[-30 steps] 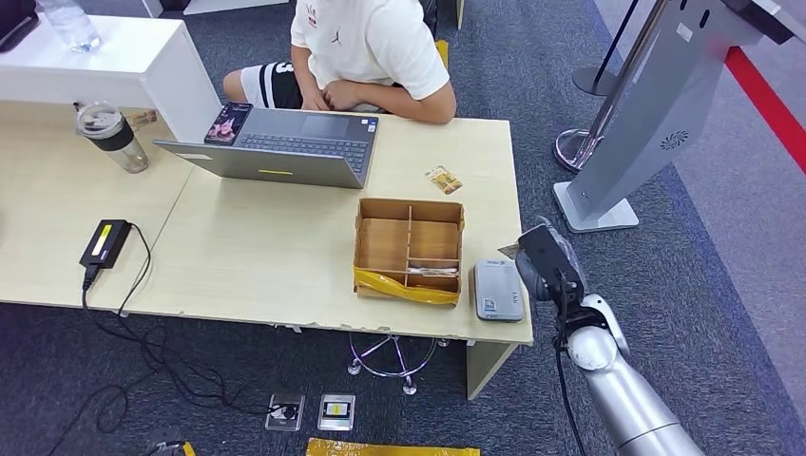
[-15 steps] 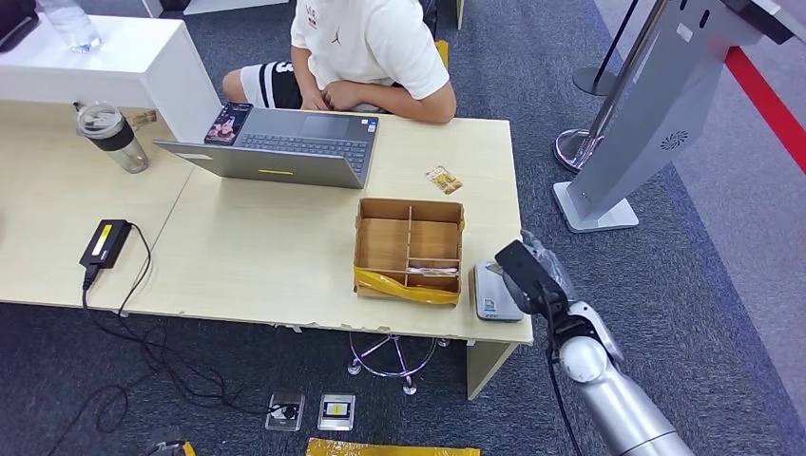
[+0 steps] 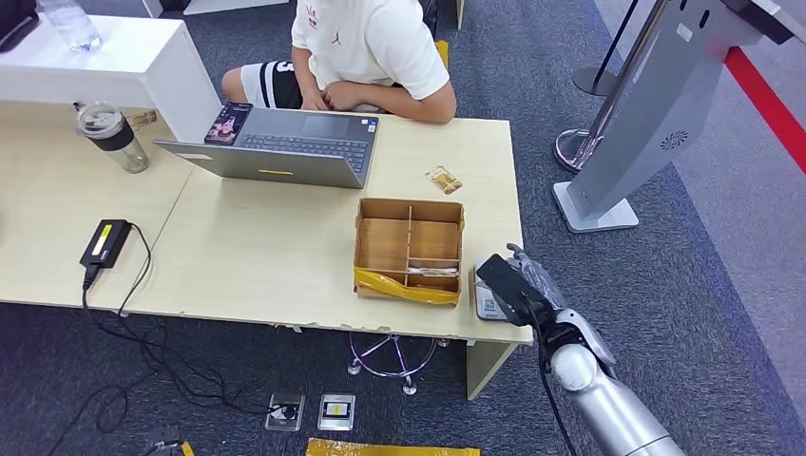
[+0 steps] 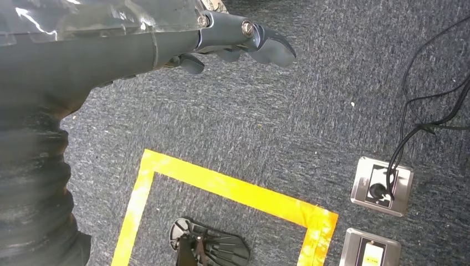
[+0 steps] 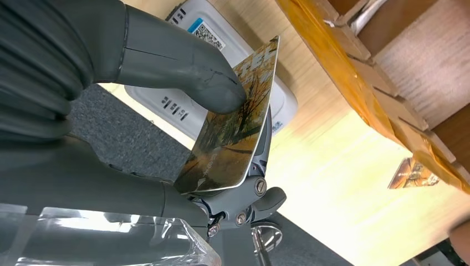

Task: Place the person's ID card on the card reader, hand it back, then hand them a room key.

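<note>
1. Card reader [image 3: 487, 296]: a pale grey plastic slab with rounded corners and a label, lying on the light wood-grain desk [image 3: 285, 252] just beside the divided cardboard tray [image 3: 410, 249]. We judge the first step unfinished; nothing lies on it.
2. Right hand [image 3: 518, 281], grey and matte, hovers over the reader, thumb and fingers clamped on the ID card [image 5: 235, 130].
3. ID card: thin, glossy, rounded corners, autumn-toned print; held tilted above the reader.
4. Left hand [image 4: 230, 39] hangs over carpet, fingers apart, holding nothing.
5. Remaining, in our judgement: placing, returning, room key.
</note>
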Robot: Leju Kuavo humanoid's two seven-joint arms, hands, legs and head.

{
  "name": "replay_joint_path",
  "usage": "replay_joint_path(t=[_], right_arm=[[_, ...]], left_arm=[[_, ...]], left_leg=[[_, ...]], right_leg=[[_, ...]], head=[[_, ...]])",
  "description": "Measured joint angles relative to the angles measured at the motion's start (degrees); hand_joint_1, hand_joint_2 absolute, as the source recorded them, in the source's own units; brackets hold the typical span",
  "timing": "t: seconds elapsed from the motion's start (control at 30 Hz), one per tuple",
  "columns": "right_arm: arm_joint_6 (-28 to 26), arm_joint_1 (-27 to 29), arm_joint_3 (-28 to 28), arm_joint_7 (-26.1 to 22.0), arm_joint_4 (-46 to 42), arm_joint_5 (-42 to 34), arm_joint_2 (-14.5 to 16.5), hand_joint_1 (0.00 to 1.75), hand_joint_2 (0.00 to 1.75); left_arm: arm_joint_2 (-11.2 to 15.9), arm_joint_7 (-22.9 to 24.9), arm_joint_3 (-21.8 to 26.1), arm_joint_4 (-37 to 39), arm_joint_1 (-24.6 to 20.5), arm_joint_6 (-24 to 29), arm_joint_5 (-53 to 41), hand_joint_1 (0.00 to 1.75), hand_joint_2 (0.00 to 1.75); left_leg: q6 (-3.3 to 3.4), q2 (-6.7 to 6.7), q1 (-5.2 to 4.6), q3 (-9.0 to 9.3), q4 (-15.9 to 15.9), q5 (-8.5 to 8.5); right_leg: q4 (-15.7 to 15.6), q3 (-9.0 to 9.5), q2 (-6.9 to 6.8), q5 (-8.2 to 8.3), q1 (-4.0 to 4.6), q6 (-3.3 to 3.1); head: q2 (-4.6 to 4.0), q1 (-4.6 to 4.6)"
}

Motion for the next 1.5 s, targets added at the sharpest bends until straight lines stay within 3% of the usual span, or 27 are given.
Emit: replay_joint_path(t=[0.47,1.5], right_arm=[[2.2,-0.5,2.7,1.3,0.4,1.8,0.6,1.75,1.75],[0.4,-2.7,5.1,0.3,3.8,3.3,1.6,1.75,1.75]], left_arm=[[0.0,1.1,0.6,0.0,0.0,0.1,0.6,0.0,1.75],[-0.2,1.1,1.0,0.0,0.0,1.2,0.8,0.0,1.75]], left_leg=[[0.0,0.0,0.0,-0.01,0.0,0.0],[0.0,0.0,0.0,-0.01,0.0,0.0]], right_leg=[[0.0,0.01,-0.01,0.0,0.0,0.0],[0.0,0.0,-0.01,0.0,0.0,0.0]], head=[[0.0,0.01],[0.0,0.0]])
